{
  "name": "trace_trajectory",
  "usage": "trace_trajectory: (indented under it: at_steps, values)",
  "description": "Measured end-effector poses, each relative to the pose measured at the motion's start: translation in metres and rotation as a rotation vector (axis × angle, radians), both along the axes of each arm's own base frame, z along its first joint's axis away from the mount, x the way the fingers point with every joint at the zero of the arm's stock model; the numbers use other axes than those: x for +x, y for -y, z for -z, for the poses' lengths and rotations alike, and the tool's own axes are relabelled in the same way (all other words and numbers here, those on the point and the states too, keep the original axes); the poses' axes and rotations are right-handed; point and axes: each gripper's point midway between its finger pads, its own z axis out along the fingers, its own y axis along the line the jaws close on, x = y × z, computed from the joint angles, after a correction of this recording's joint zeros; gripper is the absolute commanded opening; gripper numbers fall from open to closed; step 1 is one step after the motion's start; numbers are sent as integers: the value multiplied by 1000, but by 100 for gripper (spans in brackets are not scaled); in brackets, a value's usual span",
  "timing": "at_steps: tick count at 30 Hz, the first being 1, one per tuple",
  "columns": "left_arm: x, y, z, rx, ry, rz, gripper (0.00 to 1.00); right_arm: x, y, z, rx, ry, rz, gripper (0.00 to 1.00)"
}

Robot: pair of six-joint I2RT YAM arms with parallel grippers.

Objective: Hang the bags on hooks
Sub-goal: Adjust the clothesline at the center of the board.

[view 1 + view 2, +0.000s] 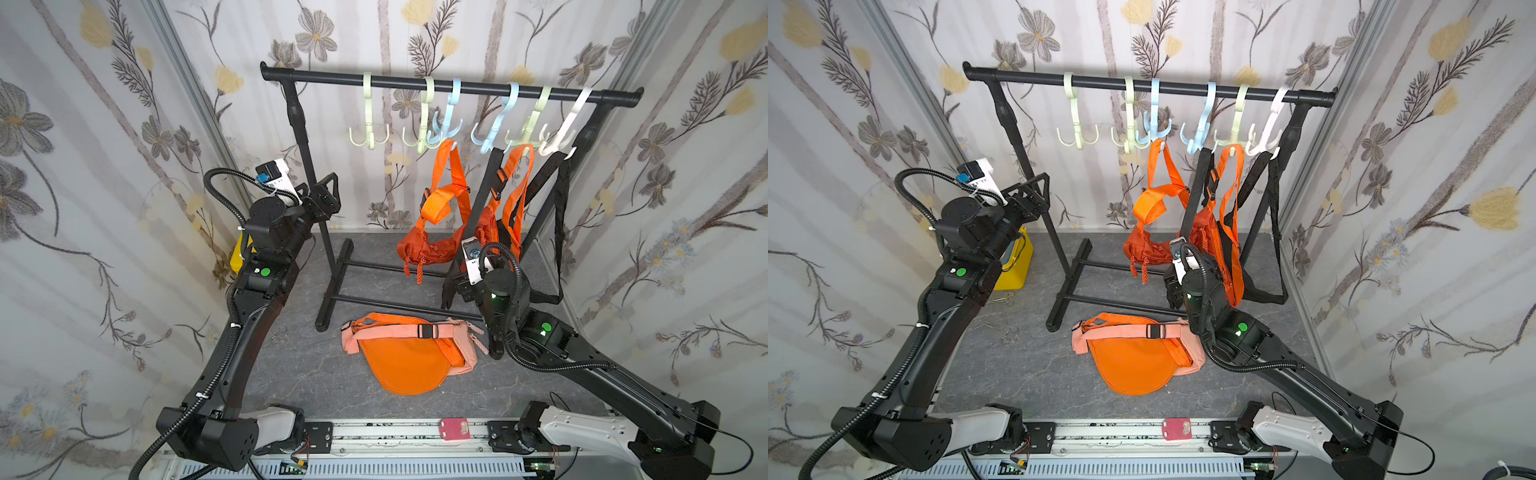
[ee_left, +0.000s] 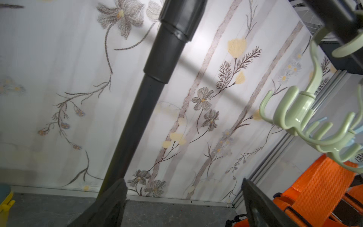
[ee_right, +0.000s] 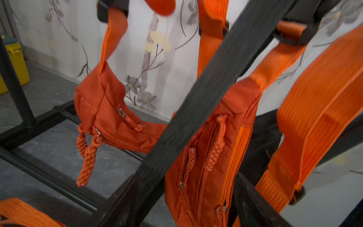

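Both grippers standing wide, holding nothing: left gripper (image 1: 328, 195) up beside rack post, right gripper (image 3: 186, 200) straddling black strap (image 3: 198, 102). Unhung orange bag (image 1: 409, 357) lying on worktop (image 1: 316, 374). I'm judging: lift by strap loop, aim at free green hook (image 1: 369, 133).

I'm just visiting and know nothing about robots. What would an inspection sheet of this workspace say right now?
Surface: grey marbled tabletop.
Job's things: black rack with six pastel hooks; orange bag and other bags hang by straps at its right end; pink-and-orange bag lies flat on the tabletop, unhung.
Clutter: yellow box at back left; small scissors-like tools beside the left arm; red tag on the front rail.
Grippers: left gripper raised beside the rack post, jaws open, empty; right gripper among the hanging straps, jaws open.
Cables: black conduit loops along each arm.
Surroundings: floral curtain walls.
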Motion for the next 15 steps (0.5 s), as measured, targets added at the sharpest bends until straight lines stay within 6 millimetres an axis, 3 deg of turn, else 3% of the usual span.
trace_trajectory:
  at_steps: [3,9,12,15]
  values:
    - [9,-13,22,8,-39,-43,94,-13,15,14,82,-16,17,79]
    - [35,-30,44,70,-25,-109,95,-28,60,10,245,33,122,80]
    - [54,-29,51,120,-6,-124,96,-28,81,6,305,55,182,80]
    - [77,-22,54,165,9,-109,94,-28,85,4,344,58,175,80]
